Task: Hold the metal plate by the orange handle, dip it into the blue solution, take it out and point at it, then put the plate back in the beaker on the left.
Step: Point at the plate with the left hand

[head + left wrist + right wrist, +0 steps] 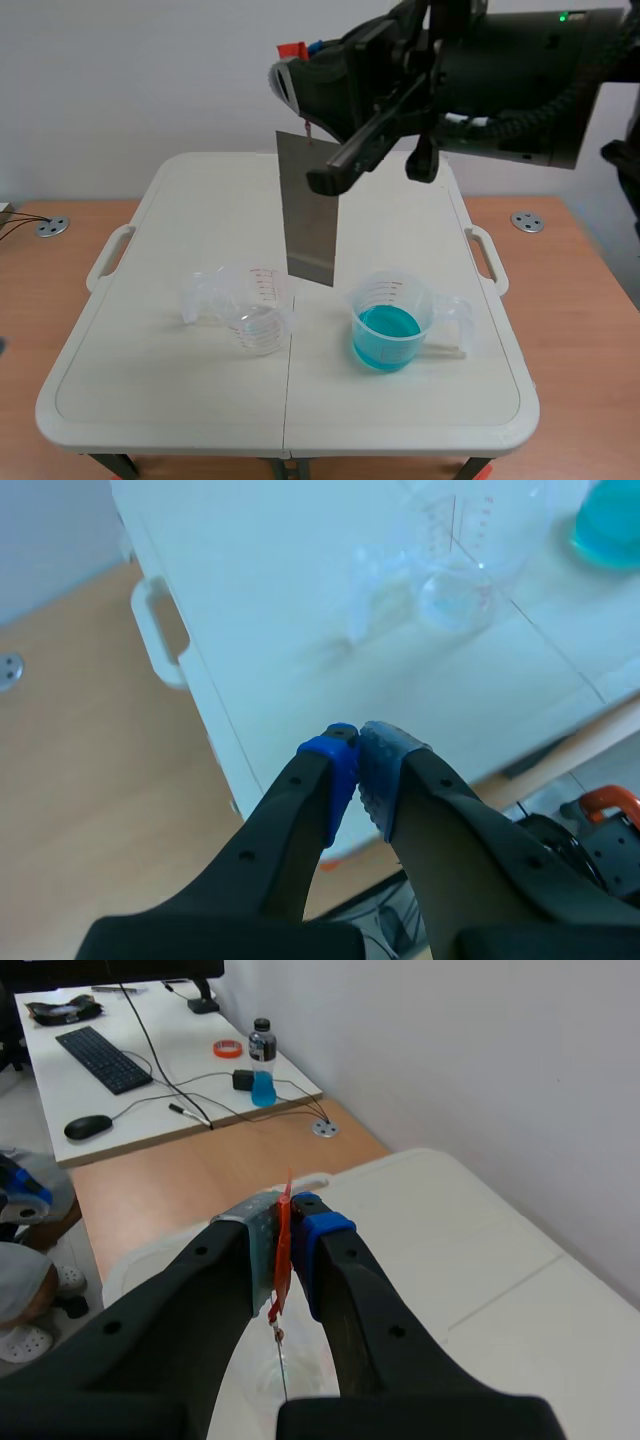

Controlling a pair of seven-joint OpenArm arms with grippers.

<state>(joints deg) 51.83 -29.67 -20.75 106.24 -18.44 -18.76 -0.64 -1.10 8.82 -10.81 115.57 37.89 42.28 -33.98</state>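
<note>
Nearest the robot, the left end effector (358, 742) hangs over the near left edge of the white folding worktop (160, 380), its two padded fingers pressed together on nothing. Ahead of it, at about 1 o'clock, sits the empty clear plastic measuring beaker (455, 580).

In the scene view that empty beaker (262, 310) stands upright just left of the worktop's centre seam. At its 3 o'clock, a little apart, stands the clear plastic beaker of blue solution (390, 320), its handle sticking out toward 3 o'clock and the blue liquid filling roughly the lower half.

Up and between them, at 12 o'clock from the gap, the grey rectangular metal plate (308, 210) hangs in the air, long side vertical and slightly tilted. Its lower edge is clear of both beakers and of the worktop.

The right arm comes in high from 2 o'clock and carries it. In the right wrist view, the right end effector (288, 1215) is clamped on the thin orange handle (283, 1250), which stands edge-on between the two pads.

Far beyond, at 10 o'clock from those fingers, lie a black keyboard (103, 1058) and a black mouse (87, 1126), and at 12 o'clock a bottle of blue liquid (262, 1065).
</note>
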